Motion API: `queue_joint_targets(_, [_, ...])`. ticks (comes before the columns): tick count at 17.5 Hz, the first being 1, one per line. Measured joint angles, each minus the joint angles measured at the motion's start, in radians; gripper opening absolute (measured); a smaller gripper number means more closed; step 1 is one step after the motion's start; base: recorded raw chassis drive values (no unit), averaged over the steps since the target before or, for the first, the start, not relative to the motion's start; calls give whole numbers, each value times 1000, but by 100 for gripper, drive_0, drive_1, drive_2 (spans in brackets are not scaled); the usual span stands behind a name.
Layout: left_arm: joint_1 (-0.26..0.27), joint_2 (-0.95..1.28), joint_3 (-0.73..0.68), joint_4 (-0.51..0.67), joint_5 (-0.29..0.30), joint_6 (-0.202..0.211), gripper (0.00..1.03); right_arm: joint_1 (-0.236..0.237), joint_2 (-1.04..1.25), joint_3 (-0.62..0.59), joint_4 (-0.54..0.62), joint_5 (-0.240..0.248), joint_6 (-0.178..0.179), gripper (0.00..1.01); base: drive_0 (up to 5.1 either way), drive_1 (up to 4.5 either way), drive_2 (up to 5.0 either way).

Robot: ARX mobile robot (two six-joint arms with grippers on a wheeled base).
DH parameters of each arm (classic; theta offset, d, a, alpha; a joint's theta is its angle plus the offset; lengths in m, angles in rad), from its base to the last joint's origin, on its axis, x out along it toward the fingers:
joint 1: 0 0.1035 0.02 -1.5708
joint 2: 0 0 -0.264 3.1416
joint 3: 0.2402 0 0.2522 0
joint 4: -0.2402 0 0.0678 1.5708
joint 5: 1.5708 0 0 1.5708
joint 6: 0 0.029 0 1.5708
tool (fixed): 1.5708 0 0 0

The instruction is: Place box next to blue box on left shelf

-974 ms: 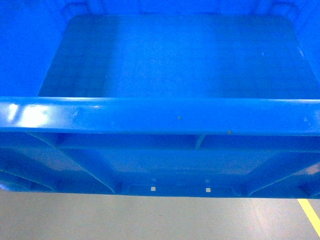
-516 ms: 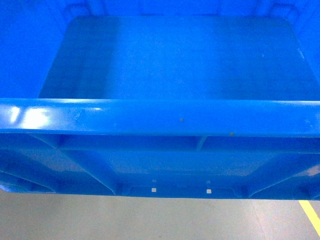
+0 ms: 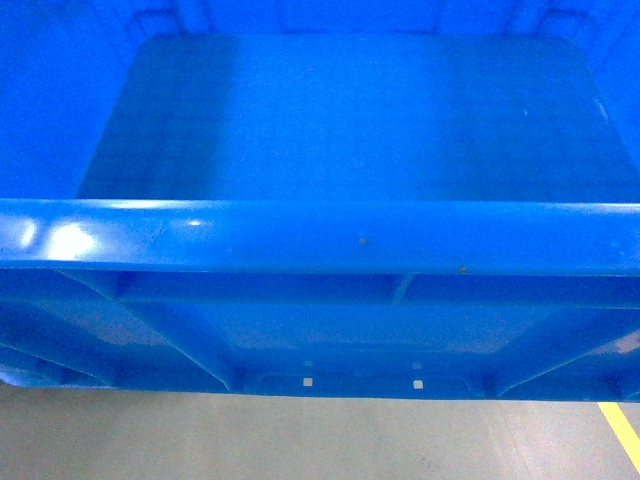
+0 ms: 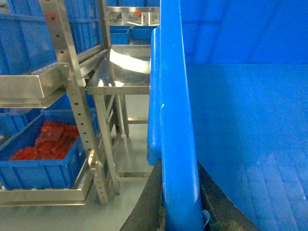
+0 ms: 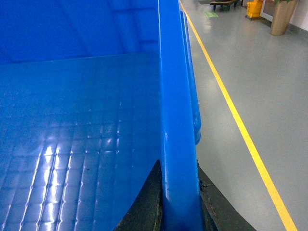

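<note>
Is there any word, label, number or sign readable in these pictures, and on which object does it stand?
None can be read.
The box shows no lettering.
The green mark on the floor, far off in the right wrist view, is too small and blurred to read.

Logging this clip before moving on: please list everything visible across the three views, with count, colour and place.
box: one, bright blue, empty, fills the head view, carried above the floor.
steel racks: several, silver, left of the box in the left wrist view.
blue crate: one, low on a rack, holding red items; more blue crates behind.
steel table: one, silver, beside the racks.
floor line: one, yellow, on grey floor, right of the box.
left gripper: black fingers either side of the box's left rim.
right gripper: black fingers either side of the right rim.
</note>
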Motion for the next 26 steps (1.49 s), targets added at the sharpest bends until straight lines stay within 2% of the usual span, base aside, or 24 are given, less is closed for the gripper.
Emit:
queue_joint_targets(2, [0,0,0,9,0,0,8,0,0,0,3,0,0,10,-3,412,-418])
queue_joint_targets(8, [0,4,0,8,1,0,8,0,4,0,2,3,0,10,0,0,0])
queue_joint_targets(16, [0,4,0,4,1,0,8,0,4,0,1,3,0,10,-486,254,254])
queue_joint_targets(26, [0,4,0,4,1,0,8,0,3,0,0,3,0,10,-477,126,361])
